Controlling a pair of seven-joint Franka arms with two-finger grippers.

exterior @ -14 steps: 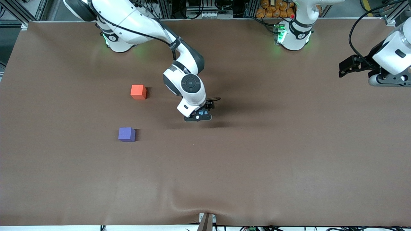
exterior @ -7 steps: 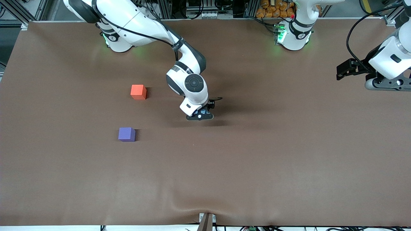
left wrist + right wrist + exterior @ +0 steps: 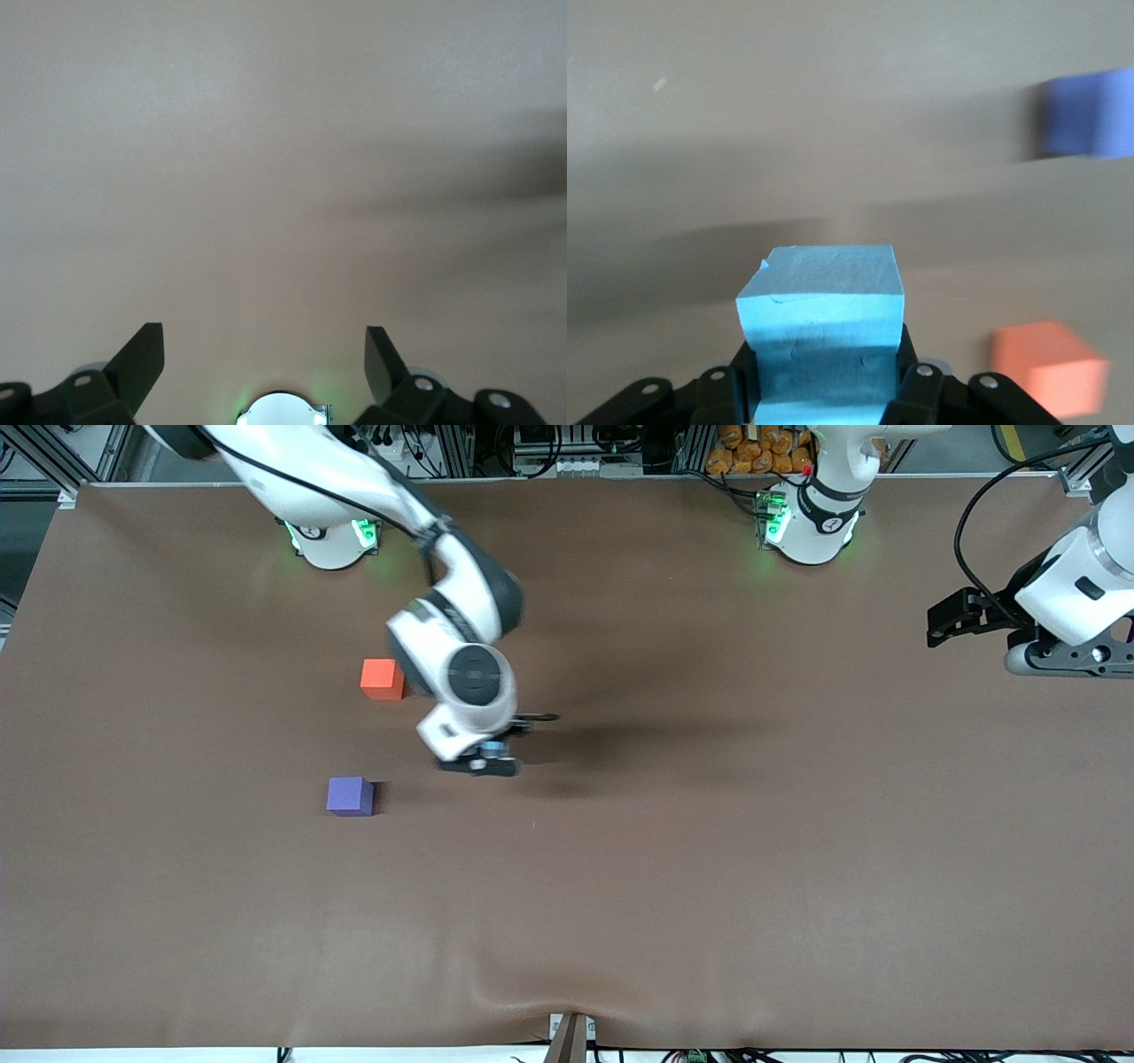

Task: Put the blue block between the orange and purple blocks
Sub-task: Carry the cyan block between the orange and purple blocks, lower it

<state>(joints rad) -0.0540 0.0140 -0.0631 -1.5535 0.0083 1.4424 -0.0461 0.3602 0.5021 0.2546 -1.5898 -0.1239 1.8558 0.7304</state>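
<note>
The blue block (image 3: 824, 341), a smooth, dull cube, is pinched tight in the right gripper (image 3: 483, 760) over the brown table (image 3: 709, 850), near the orange block (image 3: 381, 678) and purple block (image 3: 349, 795). The left gripper (image 3: 952, 615) waits, fingers apart.

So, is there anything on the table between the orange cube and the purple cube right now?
No. In the front view, the brown table between the orange-red matte cube and the violet-purple matte cube is bare.
</note>
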